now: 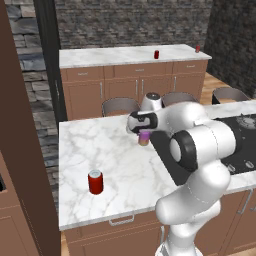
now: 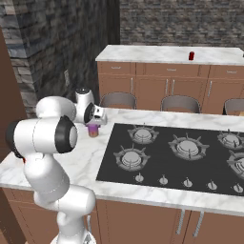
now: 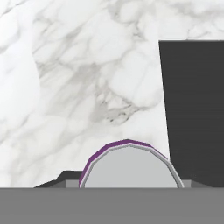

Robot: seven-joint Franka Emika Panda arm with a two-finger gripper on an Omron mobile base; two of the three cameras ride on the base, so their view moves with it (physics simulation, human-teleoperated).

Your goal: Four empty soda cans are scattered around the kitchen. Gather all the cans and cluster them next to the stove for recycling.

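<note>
The gripper [image 1: 144, 131] is squeezed on the purple can [image 1: 144, 138], holding it by the top. The can stands straight up, low over the marble counter [image 1: 105, 150], just beside the left edge of the stove [image 2: 181, 152]. If the hand lets go while the can is up in the air, the can could tip and roll. It could also bump the stove edge.

The arm bends over from its base and the hand points straight down.

Farther out, a red can [image 1: 95, 182] stands alone on the same counter. Two more red cans [image 1: 156, 54] sit on the far counter [image 1: 120, 55], well apart from the stove.
</note>
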